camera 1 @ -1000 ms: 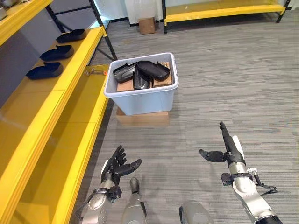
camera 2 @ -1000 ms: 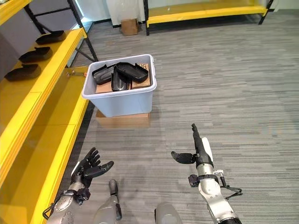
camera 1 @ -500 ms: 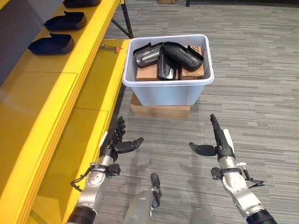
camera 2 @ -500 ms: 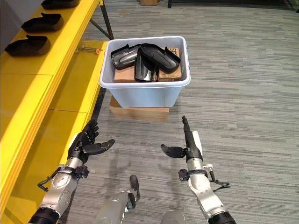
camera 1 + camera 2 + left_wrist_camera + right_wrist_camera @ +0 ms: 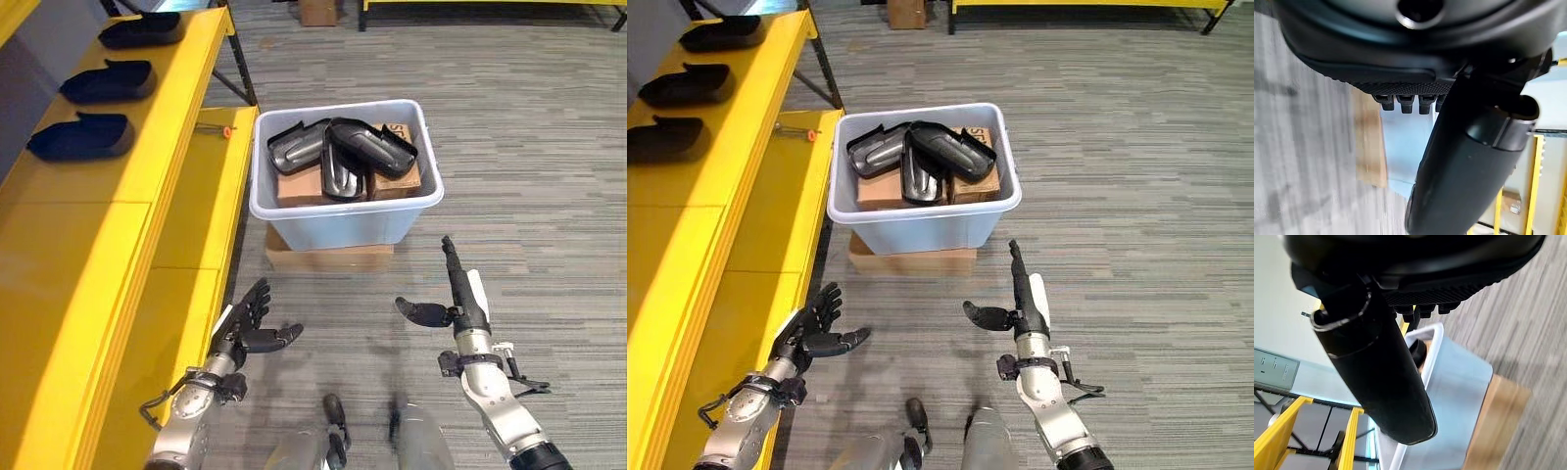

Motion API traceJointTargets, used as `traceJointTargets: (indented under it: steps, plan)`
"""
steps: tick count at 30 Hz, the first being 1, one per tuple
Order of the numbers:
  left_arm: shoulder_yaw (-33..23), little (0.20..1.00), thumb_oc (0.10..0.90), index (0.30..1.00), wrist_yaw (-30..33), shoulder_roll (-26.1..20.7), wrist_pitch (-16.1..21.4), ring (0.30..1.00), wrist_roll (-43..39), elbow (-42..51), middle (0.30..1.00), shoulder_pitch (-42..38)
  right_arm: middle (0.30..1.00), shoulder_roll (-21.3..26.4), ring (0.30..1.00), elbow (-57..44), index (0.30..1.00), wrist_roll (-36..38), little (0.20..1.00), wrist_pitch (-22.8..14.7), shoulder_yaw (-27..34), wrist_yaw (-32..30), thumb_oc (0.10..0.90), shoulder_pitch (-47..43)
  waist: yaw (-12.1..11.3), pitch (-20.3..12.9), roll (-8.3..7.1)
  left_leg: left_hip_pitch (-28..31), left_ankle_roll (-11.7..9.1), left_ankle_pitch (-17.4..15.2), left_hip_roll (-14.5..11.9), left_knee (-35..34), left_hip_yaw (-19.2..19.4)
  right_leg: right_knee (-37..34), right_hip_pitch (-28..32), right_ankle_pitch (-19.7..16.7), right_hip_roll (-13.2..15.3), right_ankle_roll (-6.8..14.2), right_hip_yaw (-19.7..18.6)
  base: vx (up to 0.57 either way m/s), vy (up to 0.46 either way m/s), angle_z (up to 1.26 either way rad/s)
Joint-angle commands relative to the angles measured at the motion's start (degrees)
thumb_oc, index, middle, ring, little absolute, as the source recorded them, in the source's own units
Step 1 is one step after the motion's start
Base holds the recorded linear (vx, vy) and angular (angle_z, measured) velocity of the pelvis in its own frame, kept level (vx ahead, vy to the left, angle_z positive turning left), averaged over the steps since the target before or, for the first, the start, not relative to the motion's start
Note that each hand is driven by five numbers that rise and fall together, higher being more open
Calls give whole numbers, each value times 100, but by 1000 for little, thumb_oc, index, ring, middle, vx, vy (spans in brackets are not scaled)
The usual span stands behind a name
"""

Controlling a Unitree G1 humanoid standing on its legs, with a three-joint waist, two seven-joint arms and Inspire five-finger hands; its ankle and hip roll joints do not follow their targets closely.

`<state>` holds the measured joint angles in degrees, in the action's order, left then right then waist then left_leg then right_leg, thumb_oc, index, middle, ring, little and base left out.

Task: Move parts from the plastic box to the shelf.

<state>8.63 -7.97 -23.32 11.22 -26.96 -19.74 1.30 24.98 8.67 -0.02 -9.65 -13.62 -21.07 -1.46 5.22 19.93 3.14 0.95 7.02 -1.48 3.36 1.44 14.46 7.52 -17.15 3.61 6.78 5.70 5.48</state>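
Both robot hands hang empty over the floor, short of the plastic box of parts.

The plastic box (image 5: 345, 201) stands on a flat cardboard slab (image 5: 328, 258) on the grey floor (image 5: 529, 166), just beside the yellow shelf (image 5: 147, 196); inside it several dark parts (image 5: 345, 157) lie piled on top of brown cartons (image 5: 299, 186); three more dark parts (image 5: 81, 137) sit in a row on the shelf's upper level; the left robot hand (image 5: 245, 333) is released, fingers spread and thumb out, holding nothing, near the shelf's lower edge; the right robot hand (image 5: 460, 304) is also released, fingers straight and pointing toward the box, thumb stretched sideways, holding nothing; both are apart from the box.
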Motion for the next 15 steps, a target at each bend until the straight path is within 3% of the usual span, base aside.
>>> traceJointTargets:
  steps: [1, 4, 7, 15]
  plan:
    - [87, 1000, 900, 1000, -187, -99, 527, 1000, -311, 762, 1000, 5, 1000, 191, 1000, -407, 1000, -251, 1000, -632, 396, -70, 900, -133, 172, -346, 6, 605, -112, -812, 29, -132, -1290, -385, -148, -905, -213, 68, -283, 237, -230, 94]
    - [281, 1000, 900, 1000, -209, 73, 550, 1000, -314, 547, 1000, -84, 1000, 191, 1000, -242, 1000, -230, 1000, -482, 280, -207, 900, -187, 249, -525, -108, 800, -100, -1053, 136, -11, -1562, -403, 160, -1042, -211, 77, -526, 274, -224, 92]
    - [272, 1000, 900, 1000, -288, 206, 410, 1000, -339, 466, 1000, -58, 1000, 171, 1000, -197, 1000, -137, 1000, -307, 190, -167, 900, -134, 270, -692, -176, 913, -145, -1116, 96, 31, -1601, -332, 500, -982, -281, 3, -617, 298, -186, 78]
    - [278, 1000, 900, 1000, -196, 238, 310, 1000, -398, 539, 1000, -161, 1000, 272, 1000, -200, 1000, -145, 1000, -387, 177, -295, 900, -187, 300, -575, -169, 662, -227, -1037, -106, 196, -1316, 157, 520, -532, -332, -147, -509, 103, -89, -2]
